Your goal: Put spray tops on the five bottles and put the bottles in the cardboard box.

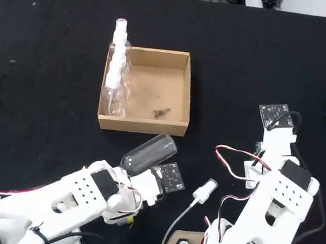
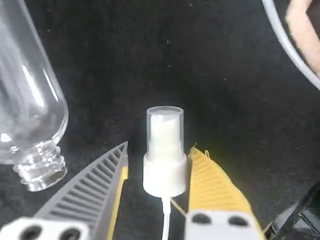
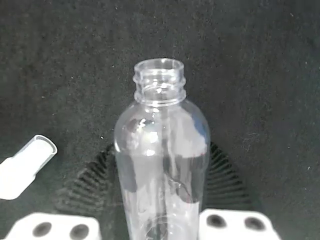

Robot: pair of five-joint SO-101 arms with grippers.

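Around a loose white plastic spray top (image 2: 165, 160) the left hand (image 2: 159, 146) hangs slightly parted, best closed squarely on the collar.

Nothing legible is showing. Pale marks on one arm's board (image 1: 169, 177) and the other arm's board (image 1: 274, 115) are proving too small to read.

Clear plastic bottle (image 3: 160, 150) shone glossy, white plastic spray top (image 2: 165, 160) looked smooth, brown cardboard box (image 1: 141, 124) was matt, black table cloth (image 1: 40, 51) was rough.
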